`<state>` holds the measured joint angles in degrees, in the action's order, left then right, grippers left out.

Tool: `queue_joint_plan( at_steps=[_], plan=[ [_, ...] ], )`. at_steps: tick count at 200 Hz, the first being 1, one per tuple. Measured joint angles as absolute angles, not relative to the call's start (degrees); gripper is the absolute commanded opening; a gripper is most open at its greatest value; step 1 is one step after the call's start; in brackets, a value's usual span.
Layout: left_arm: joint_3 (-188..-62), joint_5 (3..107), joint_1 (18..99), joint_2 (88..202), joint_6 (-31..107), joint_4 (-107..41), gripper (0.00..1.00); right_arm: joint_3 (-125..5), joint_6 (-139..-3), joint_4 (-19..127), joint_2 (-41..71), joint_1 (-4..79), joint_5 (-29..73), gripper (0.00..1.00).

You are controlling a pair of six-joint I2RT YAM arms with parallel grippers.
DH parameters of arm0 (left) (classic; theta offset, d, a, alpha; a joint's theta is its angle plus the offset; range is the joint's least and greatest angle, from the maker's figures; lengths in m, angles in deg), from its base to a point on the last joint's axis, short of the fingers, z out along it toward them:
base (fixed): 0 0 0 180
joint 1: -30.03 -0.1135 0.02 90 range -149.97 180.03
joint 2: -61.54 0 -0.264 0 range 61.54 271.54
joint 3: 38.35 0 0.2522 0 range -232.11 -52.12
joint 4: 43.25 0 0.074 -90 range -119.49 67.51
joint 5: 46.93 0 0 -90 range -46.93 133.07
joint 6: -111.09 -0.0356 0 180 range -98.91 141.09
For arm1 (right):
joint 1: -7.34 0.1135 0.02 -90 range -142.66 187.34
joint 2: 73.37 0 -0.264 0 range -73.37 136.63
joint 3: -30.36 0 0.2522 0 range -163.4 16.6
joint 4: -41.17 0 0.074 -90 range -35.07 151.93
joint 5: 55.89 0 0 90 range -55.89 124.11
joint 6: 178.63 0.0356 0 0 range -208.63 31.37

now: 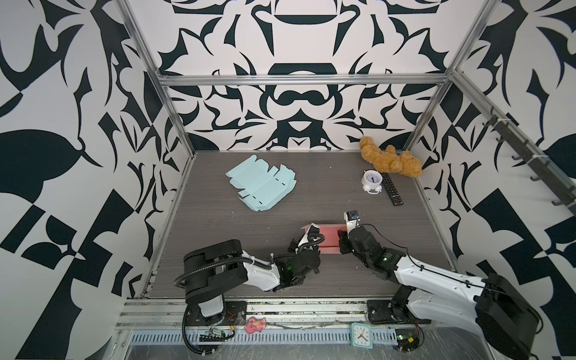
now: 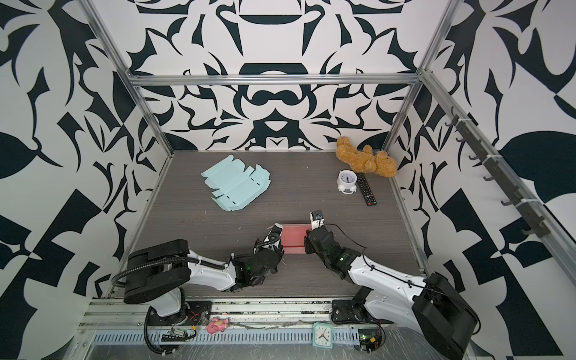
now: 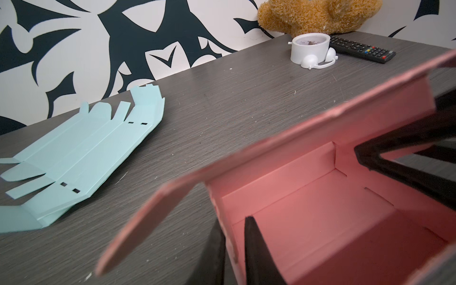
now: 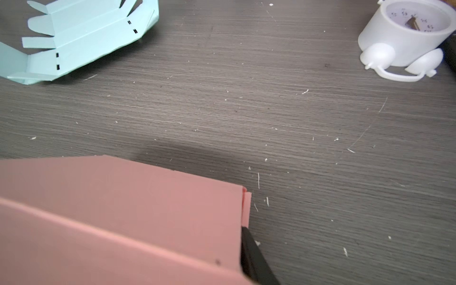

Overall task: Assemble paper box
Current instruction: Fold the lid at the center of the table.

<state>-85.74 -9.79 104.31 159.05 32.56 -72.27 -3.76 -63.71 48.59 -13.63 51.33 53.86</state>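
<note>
Pink paper box (image 1: 328,234) sits front-centre on the table (image 1: 280,218) between both arms, lid flap raised.
We see the left gripper (image 3: 233,222) straddling the box's near end wall, one finger outside and one inside, jaws slightly parted with a gap on the inner side. The right gripper (image 1: 343,238) is at the opposite end. One finger (image 4: 253,254) shows against the outer end wall and one inside the box, but we cannot tell its jaw state. A flat blue blank (image 1: 260,184) lies well apart.
</note>
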Motion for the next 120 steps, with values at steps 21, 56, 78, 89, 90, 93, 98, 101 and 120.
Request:
queue_joint_plan(
  at_steps=[21, 56, 78, 89, 90, 93, 98, 101, 120],
  plan=[
    [-86.09, -9.13, 104.31, 159.14, 33.28, -71.42, 0.19, -3.43, -63.07, 49.37, -15.20, 51.37, 53.79, 0.49],
    [-86.51, -8.52, 104.31, 159.27, 34.66, -70.09, 0.19, -1.88, -61.59, 51.56, -19.85, 51.37, 53.64, 0.65],
    [-87.05, -8.26, 104.31, 159.82, 35.53, -69.10, 0.19, -0.48, -59.99, 53.87, -23.44, 51.37, 53.71, 0.69],
    [-87.16, -8.15, 104.31, 160.10, 35.86, -68.80, 0.19, 0.17, -59.18, 55.01, -25.23, 51.37, 53.66, 0.70],
    [-87.16, -8.15, 104.31, 160.12, 35.88, -68.77, 0.19, 0.22, -59.09, 55.08, -25.34, 51.37, 53.66, 0.70],
    [-87.18, -8.13, 104.31, 160.21, 35.99, -68.66, 0.19, 0.39, -58.96, 55.36, -25.89, 51.37, 53.64, 0.70],
    [-87.27, -8.11, 104.31, 160.36, 36.10, -68.40, 0.19, 0.59, -58.70, 55.99, -26.74, 51.37, 53.60, 0.70],
    [-87.36, -8.11, 104.31, 160.45, 36.17, -68.27, 0.19, 0.66, -58.53, 56.24, -27.13, 51.37, 53.57, 0.70],
    [-87.73, -8.06, 104.31, 160.62, 36.51, -67.35, 0.19, 0.83, -57.70, 58.40, -30.39, 51.37, 53.29, 0.70]
  ],
)
